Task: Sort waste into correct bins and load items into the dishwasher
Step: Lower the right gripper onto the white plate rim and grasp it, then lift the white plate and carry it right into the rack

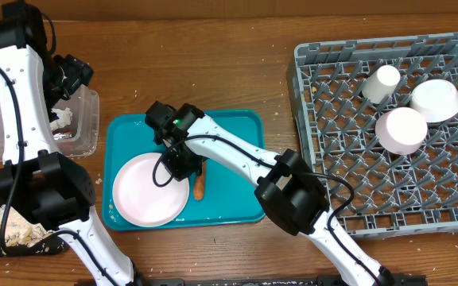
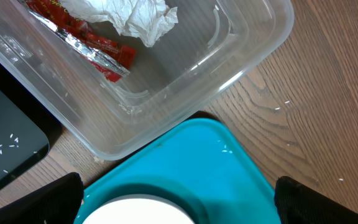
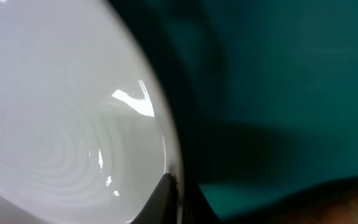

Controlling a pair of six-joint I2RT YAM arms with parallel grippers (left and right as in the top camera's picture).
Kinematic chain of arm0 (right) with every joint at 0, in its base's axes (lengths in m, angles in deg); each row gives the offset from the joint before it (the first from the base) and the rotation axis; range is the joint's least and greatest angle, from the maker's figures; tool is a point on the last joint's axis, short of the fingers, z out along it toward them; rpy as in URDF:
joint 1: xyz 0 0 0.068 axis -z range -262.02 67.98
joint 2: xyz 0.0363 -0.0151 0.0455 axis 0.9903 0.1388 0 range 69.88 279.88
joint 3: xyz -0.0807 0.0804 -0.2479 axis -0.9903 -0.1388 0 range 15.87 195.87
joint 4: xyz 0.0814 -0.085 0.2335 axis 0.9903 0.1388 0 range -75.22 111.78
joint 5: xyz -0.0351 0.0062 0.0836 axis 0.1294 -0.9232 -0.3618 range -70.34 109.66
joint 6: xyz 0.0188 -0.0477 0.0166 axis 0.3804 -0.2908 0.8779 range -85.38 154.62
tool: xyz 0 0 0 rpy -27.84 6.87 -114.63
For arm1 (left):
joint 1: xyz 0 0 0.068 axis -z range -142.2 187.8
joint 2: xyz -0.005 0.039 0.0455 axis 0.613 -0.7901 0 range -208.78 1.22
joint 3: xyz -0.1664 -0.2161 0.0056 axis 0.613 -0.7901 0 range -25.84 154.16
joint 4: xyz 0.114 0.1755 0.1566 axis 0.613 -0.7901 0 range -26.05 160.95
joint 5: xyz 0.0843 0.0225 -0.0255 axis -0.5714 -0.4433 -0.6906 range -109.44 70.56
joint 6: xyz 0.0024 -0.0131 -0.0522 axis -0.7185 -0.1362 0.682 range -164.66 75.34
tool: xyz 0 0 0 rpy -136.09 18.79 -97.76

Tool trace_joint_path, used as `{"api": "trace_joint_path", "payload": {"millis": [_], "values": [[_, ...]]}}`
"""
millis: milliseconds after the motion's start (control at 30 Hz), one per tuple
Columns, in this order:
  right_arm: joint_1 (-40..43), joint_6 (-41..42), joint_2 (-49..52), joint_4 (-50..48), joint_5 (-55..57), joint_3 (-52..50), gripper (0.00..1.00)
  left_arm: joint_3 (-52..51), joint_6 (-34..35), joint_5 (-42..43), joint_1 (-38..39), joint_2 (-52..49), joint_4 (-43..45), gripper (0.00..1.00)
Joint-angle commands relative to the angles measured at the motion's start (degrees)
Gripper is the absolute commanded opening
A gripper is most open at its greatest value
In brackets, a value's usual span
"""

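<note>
Right gripper [image 1: 183, 164] is pinching the white plate [image 1: 137, 195] rim, which should be gripped deep and level.

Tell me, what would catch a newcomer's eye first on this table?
The bright teal tray in the middle grabs the eye, with a white plate on it and the right arm bent down over the plate's edge. On the right sits a grey dish rack holding three white cups and bowls; at the far left, a clear bin holds crumpled paper and a red wrapper.
</note>
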Motion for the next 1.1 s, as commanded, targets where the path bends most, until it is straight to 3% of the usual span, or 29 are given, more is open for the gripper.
{"api": "trace_joint_path", "payload": {"millis": [0,300,567,667,833,1067], "values": [[0.13,0.44,0.92,1.7,0.22,2.95,0.04,-0.15,-1.27,-0.74,-0.11,0.83,0.04,1.0],[4.9,4.13,0.87,11.41,-0.35,16.46,0.04,-0.15,-1.27,-0.74,-0.11,0.83,0.04,1.0],[20.94,4.07,-0.81,25.4,2.8,40.54,0.04,-0.15,-1.27,-0.74,-0.11,0.83,0.04,1.0],[26.21,4.11,-3.91,25.38,3.82,40.89,0.04,-0.15,-1.27,-0.74,-0.11,0.83,0.04,1.0],[36.96,5.38,-8.28,25.38,17.4,40.87,0.04,-0.15,-1.27,-0.74,-0.11,0.83,0.04,1.0],[48.59,5.84,-10.05,25.38,26.82,40.76,0.04,-0.15,-1.27,-0.74,-0.11,0.83,0.04,1.0]]}}
